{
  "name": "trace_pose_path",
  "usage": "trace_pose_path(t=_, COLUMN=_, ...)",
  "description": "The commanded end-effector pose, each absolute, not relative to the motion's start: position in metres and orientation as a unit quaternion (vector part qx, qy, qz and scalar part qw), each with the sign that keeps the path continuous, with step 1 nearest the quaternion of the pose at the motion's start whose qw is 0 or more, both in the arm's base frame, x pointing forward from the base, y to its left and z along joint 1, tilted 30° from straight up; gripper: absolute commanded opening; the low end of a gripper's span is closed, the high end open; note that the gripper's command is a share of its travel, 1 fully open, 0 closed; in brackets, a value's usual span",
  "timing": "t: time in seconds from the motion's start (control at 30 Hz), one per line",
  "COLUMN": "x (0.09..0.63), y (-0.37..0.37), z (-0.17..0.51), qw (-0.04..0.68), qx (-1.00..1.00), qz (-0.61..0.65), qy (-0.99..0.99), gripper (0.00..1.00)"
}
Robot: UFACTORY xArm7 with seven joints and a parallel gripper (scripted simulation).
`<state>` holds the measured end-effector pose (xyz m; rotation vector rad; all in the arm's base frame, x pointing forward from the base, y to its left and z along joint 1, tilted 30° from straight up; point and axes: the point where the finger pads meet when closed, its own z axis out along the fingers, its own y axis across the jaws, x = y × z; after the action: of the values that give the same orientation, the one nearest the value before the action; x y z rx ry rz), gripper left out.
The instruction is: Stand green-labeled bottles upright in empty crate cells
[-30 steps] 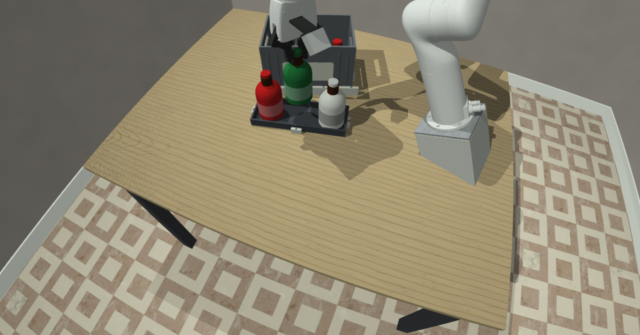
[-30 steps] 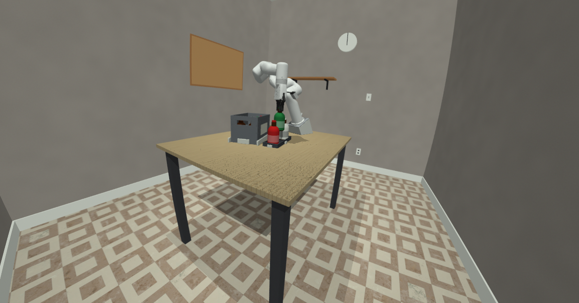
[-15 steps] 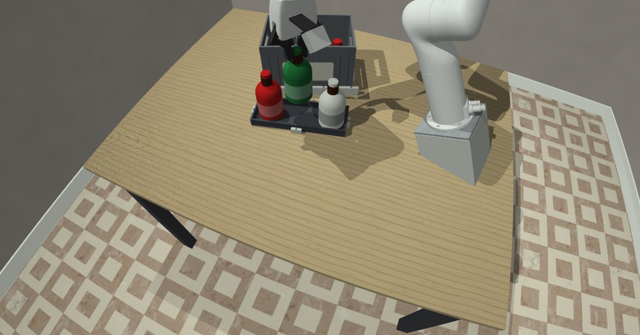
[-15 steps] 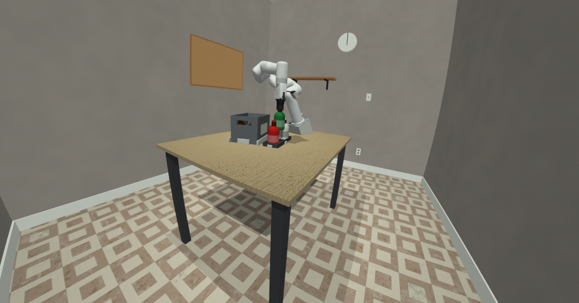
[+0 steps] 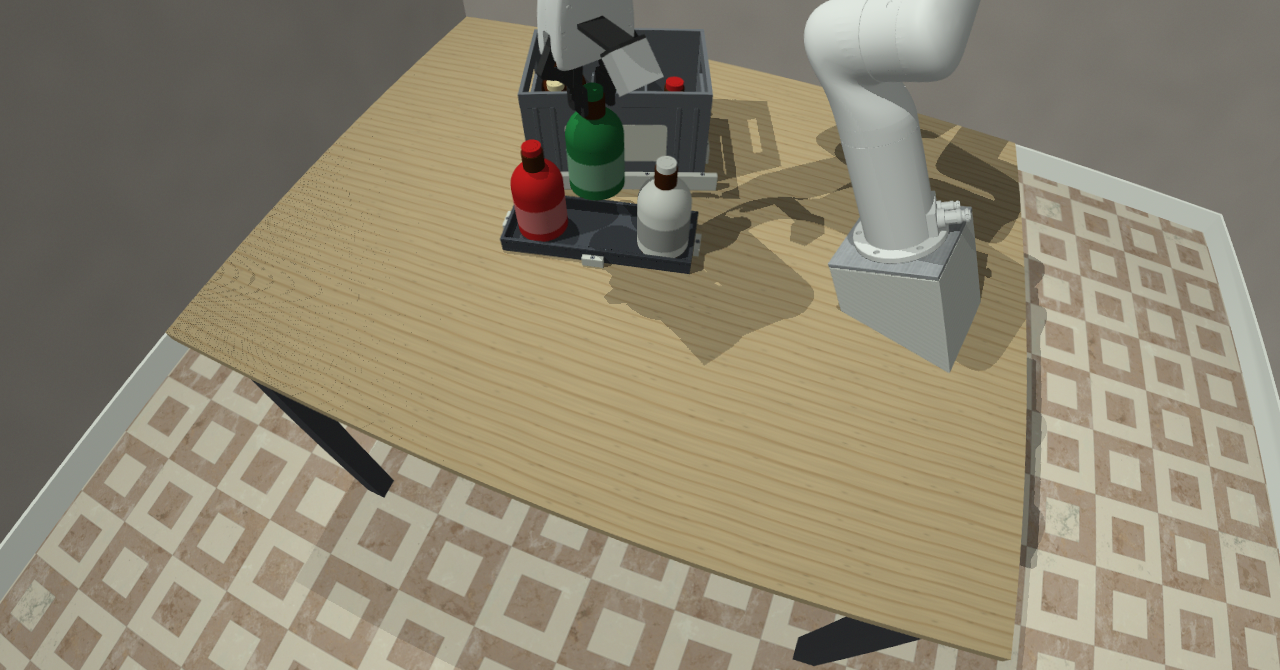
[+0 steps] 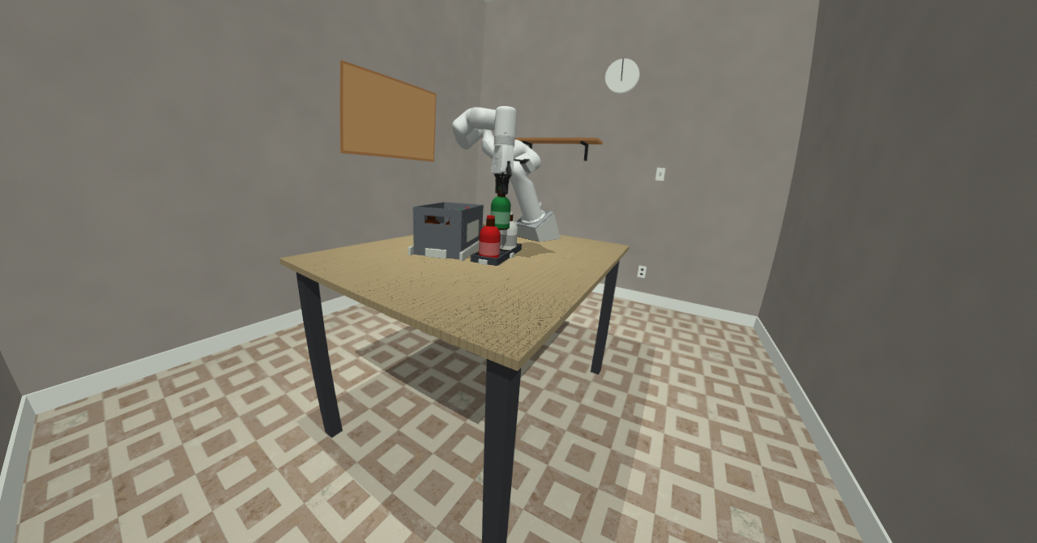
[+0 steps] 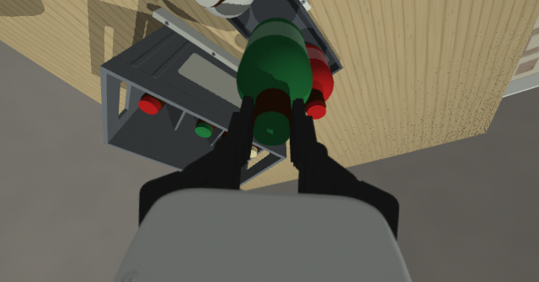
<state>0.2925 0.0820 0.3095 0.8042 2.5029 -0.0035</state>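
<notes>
Green-labelled bottle (image 5: 594, 152) hung upright above the dark tray (image 5: 592, 238) near the desk's far edge, its brown neck clamped between the gripper (image 7: 271, 115) fingers, beside the grey crate (image 5: 614, 106).

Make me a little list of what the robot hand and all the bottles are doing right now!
gripper: shut on the green bottle's neck
green bottle: upright, lifted above the tray
red bottle: upright on the tray
white bottle: upright on the tray
tray: flat on the table, in front of the crate
crate: on the table, red, green and pale caps showing inside
</notes>
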Motion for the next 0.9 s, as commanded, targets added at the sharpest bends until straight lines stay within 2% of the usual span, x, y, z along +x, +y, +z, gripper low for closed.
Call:
trace_pose_path(t=0.0, x=0.29, y=0.083, z=0.315, qw=0.255, qx=0.296, qz=0.0, qy=0.921, gripper=0.0)
trace_pose_path(t=0.87, x=0.283, y=0.086, z=0.329, qw=0.255, qx=0.296, qz=0.0, qy=0.921, gripper=0.0)
